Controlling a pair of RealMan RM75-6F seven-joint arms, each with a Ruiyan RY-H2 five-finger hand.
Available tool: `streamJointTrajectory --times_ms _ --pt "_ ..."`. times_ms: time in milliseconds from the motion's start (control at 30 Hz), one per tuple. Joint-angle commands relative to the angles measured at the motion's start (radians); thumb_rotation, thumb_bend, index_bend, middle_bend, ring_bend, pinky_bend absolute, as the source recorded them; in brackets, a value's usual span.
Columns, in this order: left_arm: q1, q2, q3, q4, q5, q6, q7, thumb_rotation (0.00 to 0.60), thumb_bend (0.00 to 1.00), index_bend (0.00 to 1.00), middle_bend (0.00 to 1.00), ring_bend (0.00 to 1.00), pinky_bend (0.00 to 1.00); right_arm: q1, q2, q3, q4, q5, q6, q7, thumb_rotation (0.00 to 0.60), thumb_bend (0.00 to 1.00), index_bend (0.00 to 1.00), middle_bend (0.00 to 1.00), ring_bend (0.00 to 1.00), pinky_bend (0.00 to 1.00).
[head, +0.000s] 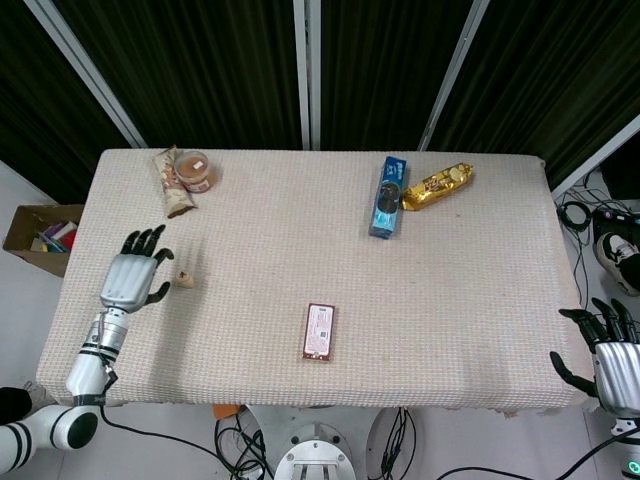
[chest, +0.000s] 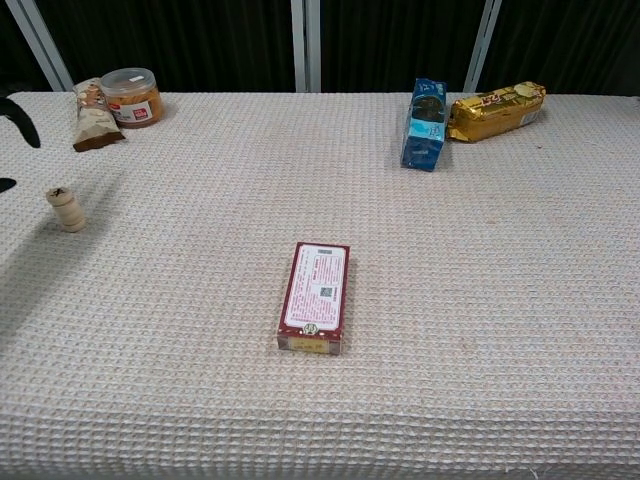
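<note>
One small tan wooden peg (head: 184, 279) on table (head: 450, 300); left robot hand (head: 130, 278) at its 9 o'clock, fingers spread, empty. Step: pre-grasp; next needs closing in.

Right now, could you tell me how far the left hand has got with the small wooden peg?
The wooden peg stands upright on the table, untouched. The left hand hovers open just beside it, holding nothing. The right hand is open off the table's edge. The red box lies flat mid-table.
</note>
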Motion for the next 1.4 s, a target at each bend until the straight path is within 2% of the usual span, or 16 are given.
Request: streamJointTrajectory --times_ms 33,267,500,833,1400 --pt "0.008 0.008 0.004 0.009 -0.015 -0.03 -0.039 0.6 0.32 0.33 0.0 0.02 0.08 0.002 -0.005 -0.001 0.006 -0.002 -0.003 0.005 0.6 0.23 0.27 0.3 0.08 0.09" --pt "-0.035 -0.054 -0.007 0.088 -0.038 -0.108 -0.058 0.6 0.32 0.32 0.0 0.02 0.08 0.0 -0.005 -0.001 0.011 -0.005 0.002 0.009 0.6 0.23 0.27 0.3 0.08 0.09" --pt "-0.061 -0.063 -0.001 0.084 -0.068 -0.153 -0.004 0.6 0.32 0.32 0.0 0.02 0.08 -0.003 -0.008 -0.002 0.016 0.003 -0.001 0.014 0.6 0.23 0.27 0.3 0.08 0.09" --pt "-0.064 -0.059 0.004 0.063 -0.113 -0.151 0.054 0.6 0.32 0.32 0.0 0.02 0.08 0.002 -0.009 0.001 0.014 0.003 -0.008 0.01 0.6 0.23 0.27 0.3 0.08 0.09" --pt "-0.063 -0.053 0.017 0.035 -0.102 -0.136 0.055 0.6 0.32 0.32 0.0 0.02 0.08 -0.001 -0.011 0.0 0.018 0.006 -0.008 0.014 0.6 0.23 0.27 0.3 0.08 0.09"
